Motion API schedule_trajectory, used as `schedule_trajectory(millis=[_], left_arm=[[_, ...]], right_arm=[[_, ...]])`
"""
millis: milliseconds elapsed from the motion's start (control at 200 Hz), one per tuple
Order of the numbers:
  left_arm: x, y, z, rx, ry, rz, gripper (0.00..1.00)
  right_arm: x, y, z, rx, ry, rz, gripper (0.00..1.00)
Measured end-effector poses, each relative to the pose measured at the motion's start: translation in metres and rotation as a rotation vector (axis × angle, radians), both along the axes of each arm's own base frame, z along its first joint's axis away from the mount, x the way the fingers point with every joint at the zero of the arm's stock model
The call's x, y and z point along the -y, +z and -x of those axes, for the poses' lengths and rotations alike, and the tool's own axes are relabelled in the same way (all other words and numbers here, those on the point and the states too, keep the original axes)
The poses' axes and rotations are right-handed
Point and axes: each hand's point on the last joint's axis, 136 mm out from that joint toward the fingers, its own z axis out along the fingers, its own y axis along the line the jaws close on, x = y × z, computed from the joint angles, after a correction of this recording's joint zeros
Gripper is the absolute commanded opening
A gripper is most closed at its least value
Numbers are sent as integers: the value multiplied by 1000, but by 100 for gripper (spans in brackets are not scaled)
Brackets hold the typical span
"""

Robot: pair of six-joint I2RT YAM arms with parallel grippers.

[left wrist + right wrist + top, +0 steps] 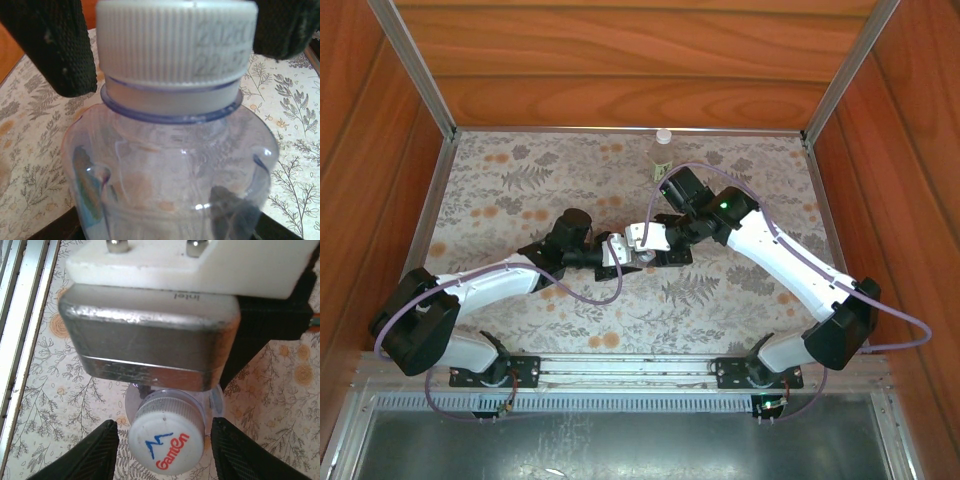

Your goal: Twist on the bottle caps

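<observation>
The bluish-lilac clear bottle (170, 170) is held by its body in my left gripper (167, 222), which is shut on it over the middle of the table (617, 250). A ribbed white cap (172, 40) sits on its neck; the right wrist view shows the cap's top (166, 442) with a blue and red logo. My right gripper (165, 440) stands open around this cap, a black finger (90, 455) on each side with a small gap. The two grippers meet tip to tip, the right gripper (648, 240) facing the left. The second bottle (662, 150), with a white cap and a yellow-green label, stands at the back edge.
The table (520, 190) has a floral cloth and wooden walls on three sides. A metal rail (640, 368) runs along the near edge by the arm bases. The left wrist's silver camera housing (150, 340) hangs just above the cap in the right wrist view.
</observation>
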Motion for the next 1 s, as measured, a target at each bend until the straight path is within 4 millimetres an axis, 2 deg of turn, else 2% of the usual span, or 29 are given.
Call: schedule_trajectory(millis=[150, 255, 620, 795, 1000], left_arm=[[0, 0, 0, 0, 1, 0, 50], [0, 0, 0, 1, 2, -1, 50], [-3, -5, -2, -9, 22, -22, 50], [-7, -7, -16, 27, 92, -51, 50], [-11, -4, -40, 106, 188, -96, 50]], right_arm=[[-2, 2, -2, 12, 0, -13, 55], [-4, 3, -3, 18, -1, -24, 43], [-4, -2, -4, 2, -41, -32, 25], [-7, -5, -16, -59, -243, -61, 18], [-8, -4, -38, -188, -647, -125, 7]])
